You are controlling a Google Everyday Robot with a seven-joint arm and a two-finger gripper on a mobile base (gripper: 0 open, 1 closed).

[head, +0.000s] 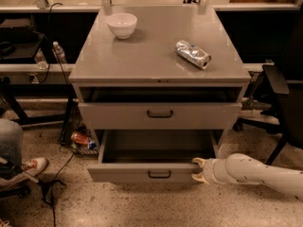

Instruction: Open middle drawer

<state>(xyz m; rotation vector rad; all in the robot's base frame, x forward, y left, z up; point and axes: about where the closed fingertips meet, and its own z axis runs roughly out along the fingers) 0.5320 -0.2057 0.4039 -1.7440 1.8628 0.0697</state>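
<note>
Currently the gripper is sitting low beside the grey cabinet, at the right end of the middle drawer. The white arm is reaching in from the right edge of the view. Its fingers are pinching the drawer's front panel. One is hooking over the panel's top edge on the inner side, and the other is pressing against the outer face. The drawer is standing well out of the cabinet, so the opening looks largely done. The upper drawer above it is sitting only slightly forward.

The front panel's long axis is running left to right. Its small dark handle is lying to the left of the fingers, apart from them. Any further opening is calling for a pull straight toward the camera, square to that panel. Because the grip is sitting off-centre, the drawer is probably liable to skew a little.

On the cabinet top, a white bowl and a crushed silver can are resting well apart.
</note>
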